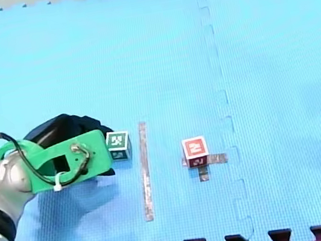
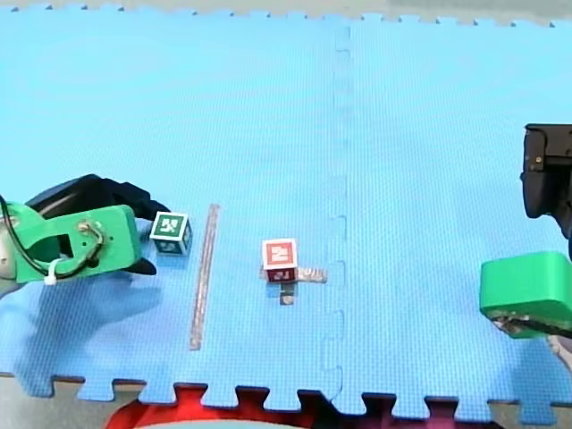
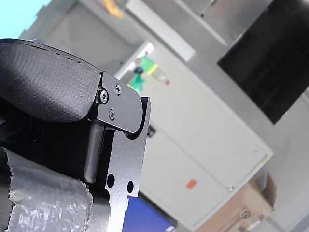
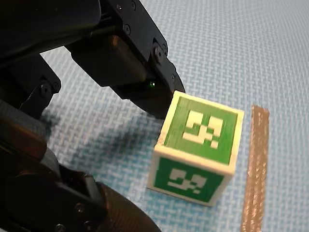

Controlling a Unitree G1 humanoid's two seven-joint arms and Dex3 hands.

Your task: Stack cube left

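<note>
- The green cube with white edges and a square marker (image 1: 118, 145) sits on the blue foam mat (image 1: 137, 51), just left of the grey tape strip (image 1: 145, 172).
- The left hand (image 1: 67, 128) is farther left of the strip, at the cube. Its black fingers (image 4: 140, 82) are nearly closed and beside the cube. One tip meets its far top edge, with no grip closed.
- The red cube with a marker (image 1: 194, 150) stands right of the strip.
- The right hand (image 2: 547, 174) is far right of the strip; I cannot tell whether it is open or closed.
</note>
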